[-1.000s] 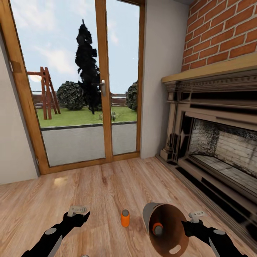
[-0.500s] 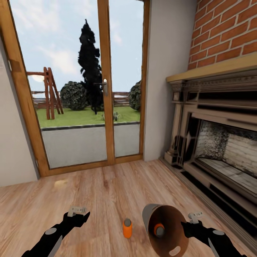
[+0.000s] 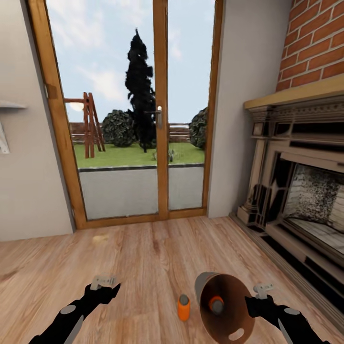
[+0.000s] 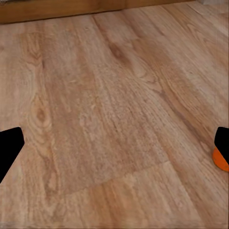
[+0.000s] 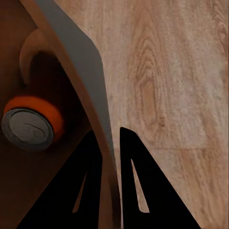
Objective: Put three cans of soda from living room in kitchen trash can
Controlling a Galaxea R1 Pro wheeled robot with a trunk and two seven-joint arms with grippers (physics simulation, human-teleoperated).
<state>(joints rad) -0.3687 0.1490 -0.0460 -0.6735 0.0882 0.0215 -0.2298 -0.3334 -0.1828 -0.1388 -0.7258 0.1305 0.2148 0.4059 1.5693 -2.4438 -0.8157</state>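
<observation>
Orange can [image 3: 183, 306] stands upright on the plank floor [image 3: 143, 253] of the living room, long axis vertical, silver top up — it sits between the two arms, a bit nearer the right side and just beside the trash can [image 3: 224, 306]. From the left gripper [image 3: 103, 281] it lies fwd-right and lower; in the left wrist view only a sliver of orange shows at the frame edge [image 4: 220, 160], so that gripper isn't lined up on it yet.

Left gripper: jaws spread wide, empty, hanging above bare floor. Right gripper [image 3: 263, 289]: clamped on the trash can's rim — wrist view has the two fingers [image 5: 88, 186] straddling the grey wall [image 5: 81, 71], one inside, one outside.

Trash can is held tipped on its side, long axis roughly horizontal, mouth pointing back toward the robot & slightly right, brown inside showing. A second orange can [image 3: 216, 304] lies in it, its end facing the opening [image 5: 31, 123].

Judgement: left arm is the free one and the likely picker — it needs to swing right and down to the standing can, approaching from the side across its vertical axis, then carry it to the bin mouth close by. Third can — can't tell where
</observation>
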